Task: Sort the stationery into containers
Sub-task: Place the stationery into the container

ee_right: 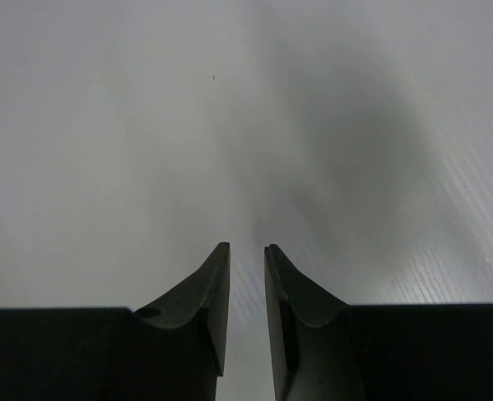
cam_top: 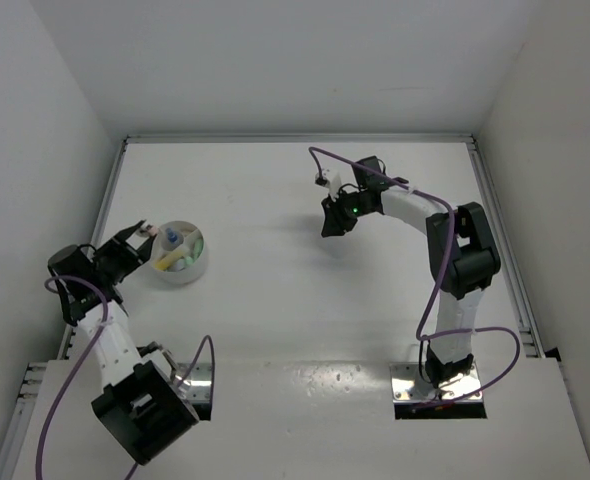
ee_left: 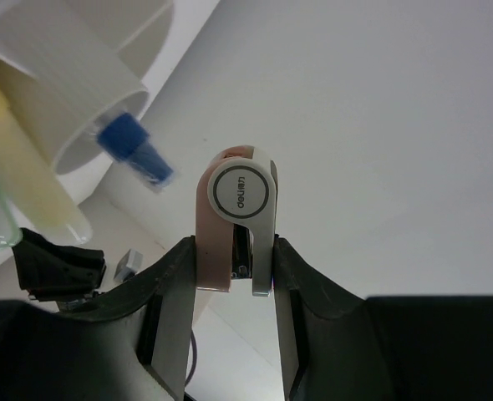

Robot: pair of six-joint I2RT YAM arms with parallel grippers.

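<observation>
A small round white bowl (cam_top: pixel 197 262) stands at the left of the table. It holds a yellow marker (cam_top: pixel 167 263), a clear blue-tipped pen (cam_top: pixel 174 238) and a pale green item. My left gripper (cam_top: pixel 141 233) is at the bowl's left rim, shut on a small pink-and-white stapler-like block (ee_left: pixel 242 194) that sticks out past the fingertips. In the left wrist view the bowl's wall (ee_left: pixel 79 79), the pen's blue tip (ee_left: pixel 135 152) and the yellow marker (ee_left: pixel 29 171) sit up and to the left of my left gripper (ee_left: pixel 234 251). My right gripper (cam_top: pixel 332 226) hovers over bare table at the centre back. In its wrist view the right gripper (ee_right: pixel 246 251) has jaws nearly together, with nothing between them.
White walls close in the table on the left, back and right. A purple cable loops by each arm's base. A small grey piece (ee_left: pixel 129 263) shows low in the left wrist view, beside a black part.
</observation>
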